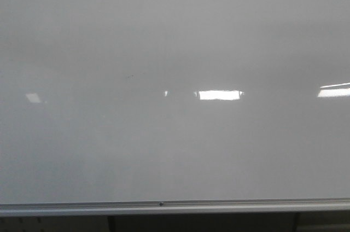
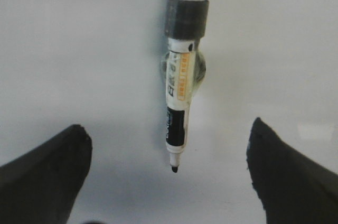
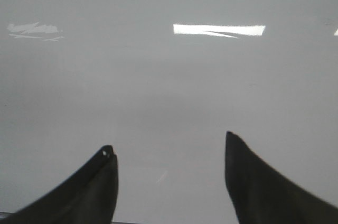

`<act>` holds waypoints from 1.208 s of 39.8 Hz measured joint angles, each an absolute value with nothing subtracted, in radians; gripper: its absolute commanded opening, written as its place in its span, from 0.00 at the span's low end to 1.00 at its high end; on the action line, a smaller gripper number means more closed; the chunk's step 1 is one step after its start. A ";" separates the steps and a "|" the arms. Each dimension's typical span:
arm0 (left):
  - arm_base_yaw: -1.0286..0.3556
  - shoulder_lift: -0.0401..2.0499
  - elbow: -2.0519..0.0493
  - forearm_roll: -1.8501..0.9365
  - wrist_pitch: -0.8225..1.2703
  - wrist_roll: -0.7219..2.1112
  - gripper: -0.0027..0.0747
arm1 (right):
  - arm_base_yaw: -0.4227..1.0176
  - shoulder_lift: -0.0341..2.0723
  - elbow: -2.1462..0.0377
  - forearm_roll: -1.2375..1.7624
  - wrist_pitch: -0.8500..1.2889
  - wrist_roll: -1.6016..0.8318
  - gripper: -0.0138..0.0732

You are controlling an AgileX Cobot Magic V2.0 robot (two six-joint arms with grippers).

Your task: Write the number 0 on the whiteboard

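the left pincer (image 2: pixel 169 174) is spread, empty, its two black fingers (image 2: pixel 45 174) apart from an uncapped marker (image 2: pixel 179 76) lying on the whiteboard (image 2: pixel 79 49) just beyond them, tip toward the gap. the right pincer (image 3: pixel 169 182) is spread too, over bare whiteboard (image 3: pixel 169 86). in the front view the whiteboard (image 1: pixel 175 150) shows only glare patches (image 1: pixel 220 94) above its silver rail (image 1: pixel 175 207).

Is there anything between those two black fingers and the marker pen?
No. In the left wrist view, only bare glossy pale grey-white whiteboard separates the open left gripper from the uncapped black-and-white marker.
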State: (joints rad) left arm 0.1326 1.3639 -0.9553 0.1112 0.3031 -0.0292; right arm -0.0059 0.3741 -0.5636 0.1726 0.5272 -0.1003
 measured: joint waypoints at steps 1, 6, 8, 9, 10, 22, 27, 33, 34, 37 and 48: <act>0.133 1.379 -0.963 0.111 0.304 -0.023 0.76 | -0.006 0.374 -0.564 0.173 0.527 -0.100 0.70; 0.133 1.443 -0.988 0.113 0.305 0.000 0.76 | -0.006 0.374 -0.564 0.173 0.529 -0.100 0.70; 0.133 1.460 -0.992 0.113 0.303 0.000 0.76 | -0.006 0.374 -0.564 0.173 0.529 -0.100 0.70; 0.133 1.466 -0.994 0.113 0.300 0.000 0.76 | -0.006 0.374 -0.564 0.173 0.529 -0.100 0.70; 0.133 1.475 -0.994 0.113 0.299 0.000 0.76 | -0.006 0.374 -0.564 0.173 0.529 -0.100 0.70; 0.133 1.535 -0.998 0.111 0.253 0.000 0.76 | -0.006 0.374 -0.564 0.173 0.529 -0.100 0.70; 0.133 1.566 -0.998 0.111 0.248 0.000 0.76 | -0.006 0.374 -0.564 0.173 0.529 -0.100 0.70; 0.133 1.584 -0.998 0.111 0.239 0.000 0.76 | -0.006 0.374 -0.564 0.173 0.531 -0.100 0.70; 0.133 1.584 -0.998 0.111 0.231 0.000 0.76 | -0.006 0.374 -0.564 0.173 0.533 -0.100 0.70; 0.133 1.584 -0.998 0.111 0.219 0.000 0.76 | -0.006 0.374 -0.564 0.173 0.536 -0.100 0.70; 0.133 1.588 -0.998 0.111 0.213 0.000 0.61 | -0.006 0.374 -0.564 0.173 0.536 -0.100 0.70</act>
State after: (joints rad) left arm 0.1326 1.5875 -0.9983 0.1108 0.2130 0.0000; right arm -0.0059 0.3741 -0.5636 0.1726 0.5363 -0.1003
